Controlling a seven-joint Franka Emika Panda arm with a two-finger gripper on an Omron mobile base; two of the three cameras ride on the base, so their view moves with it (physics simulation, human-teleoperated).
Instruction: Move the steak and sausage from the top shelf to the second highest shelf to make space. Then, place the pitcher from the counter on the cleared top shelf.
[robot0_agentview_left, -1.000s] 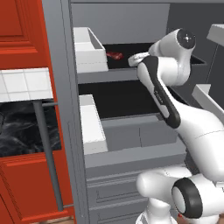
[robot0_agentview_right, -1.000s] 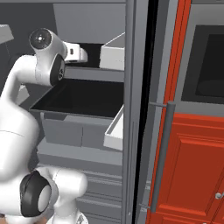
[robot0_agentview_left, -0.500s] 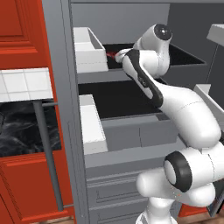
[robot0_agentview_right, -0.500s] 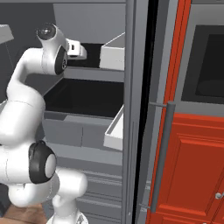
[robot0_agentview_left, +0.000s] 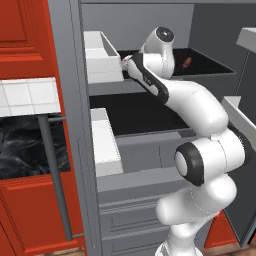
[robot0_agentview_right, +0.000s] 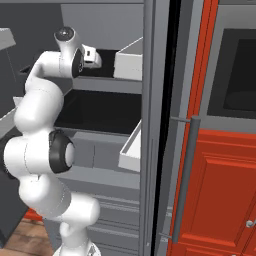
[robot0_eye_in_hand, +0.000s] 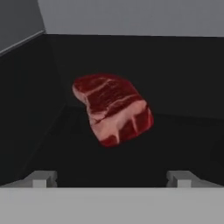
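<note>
In the hand view the steak (robot0_eye_in_hand: 113, 107), a red slab with pale streaks, lies on the black top shelf (robot0_eye_in_hand: 183, 144) just ahead of my gripper (robot0_eye_in_hand: 112, 179). The fingertips (robot0_eye_in_hand: 43, 178) stand wide apart and hold nothing, so the gripper is open. In the left base view my hand (robot0_agentview_left: 126, 63) reaches into the left part of the top shelf and the arm covers the steak. The sausage (robot0_agentview_left: 186, 63) lies further right on that shelf. The second highest shelf (robot0_agentview_left: 135, 112) below is bare. The pitcher is out of view.
A white bin (robot0_agentview_left: 102, 62) stands right beside my hand at the top shelf's left, and another white bin (robot0_agentview_left: 106, 145) sits lower down. Grey drawers (robot0_agentview_left: 135, 205) lie under the shelves. An open door panel (robot0_agentview_left: 240, 125) stands at the right.
My arm has swung left and deeper into the top shelf. The hand now sits next to the white bin, and the arm now covers the steak in the left base view.
</note>
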